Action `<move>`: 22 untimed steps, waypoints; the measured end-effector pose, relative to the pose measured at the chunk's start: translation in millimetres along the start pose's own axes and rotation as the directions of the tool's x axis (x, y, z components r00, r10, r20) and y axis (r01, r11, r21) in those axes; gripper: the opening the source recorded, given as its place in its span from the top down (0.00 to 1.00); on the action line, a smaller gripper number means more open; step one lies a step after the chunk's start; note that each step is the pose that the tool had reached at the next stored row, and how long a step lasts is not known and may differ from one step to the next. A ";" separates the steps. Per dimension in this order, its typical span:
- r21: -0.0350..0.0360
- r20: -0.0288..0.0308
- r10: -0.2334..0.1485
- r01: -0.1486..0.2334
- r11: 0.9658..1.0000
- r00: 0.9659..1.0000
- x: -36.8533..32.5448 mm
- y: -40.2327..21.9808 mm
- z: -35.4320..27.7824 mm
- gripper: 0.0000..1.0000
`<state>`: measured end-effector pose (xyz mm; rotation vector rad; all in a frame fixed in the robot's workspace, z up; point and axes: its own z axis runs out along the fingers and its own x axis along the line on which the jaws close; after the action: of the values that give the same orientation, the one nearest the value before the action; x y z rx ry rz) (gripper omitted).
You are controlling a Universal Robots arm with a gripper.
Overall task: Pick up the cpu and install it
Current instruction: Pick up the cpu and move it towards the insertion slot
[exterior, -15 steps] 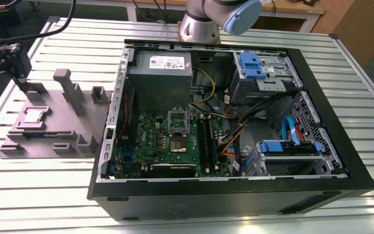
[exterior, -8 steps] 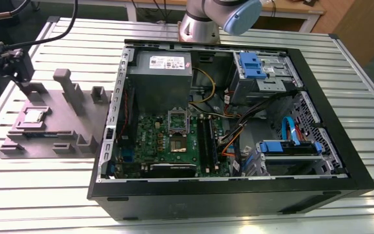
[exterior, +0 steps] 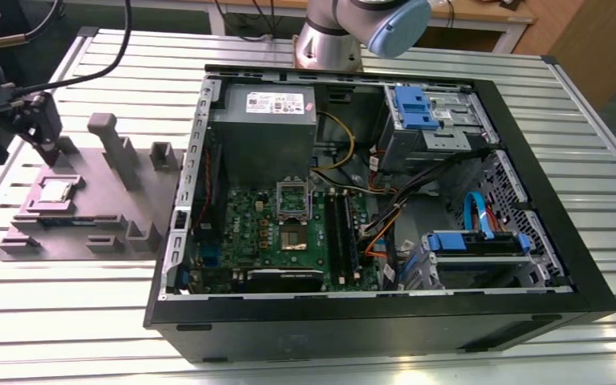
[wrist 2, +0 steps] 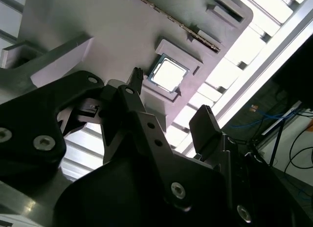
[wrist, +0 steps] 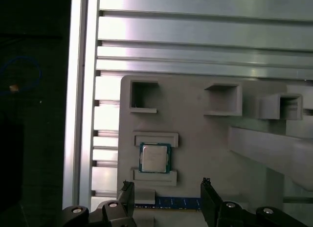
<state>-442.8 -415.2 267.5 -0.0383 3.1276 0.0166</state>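
The cpu [exterior: 54,191] is a small silver square with a dark rim. It lies flat in a raised pocket of the grey fixture plate [exterior: 105,192] at the exterior view's left, beside the open computer case. My gripper [exterior: 48,155] hangs just above and behind the chip, apart from it. In the first wrist view the cpu [wrist: 155,157] lies just beyond my gripper [wrist: 166,187], whose black fingers stand open with nothing between them. In the second wrist view the cpu [wrist 2: 168,73] shows past the gripper [wrist 2: 171,102]. On the green motherboard [exterior: 254,228] the cpu socket [exterior: 292,200] stands open.
A memory stick [exterior: 73,222] lies on the fixture plate near the chip, and upright grey posts [exterior: 110,140] rise behind it. The case holds a grey power supply [exterior: 263,120], blue drive cages [exterior: 420,108] and loose cables [exterior: 394,208]. The arm's base [exterior: 330,44] stands behind the case on the slatted table [exterior: 51,321].
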 end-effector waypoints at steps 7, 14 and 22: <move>-0.003 0.000 0.001 -0.001 1.000 1.000 0.1 -0.1 7.4 0.35; -0.004 0.000 0.001 -0.001 1.000 1.000 0.1 -0.1 7.6 0.35; -0.004 0.000 0.002 -0.002 1.000 1.000 0.1 1.0 10.3 0.35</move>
<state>-442.8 -414.1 257.2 -0.0351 3.1275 0.0233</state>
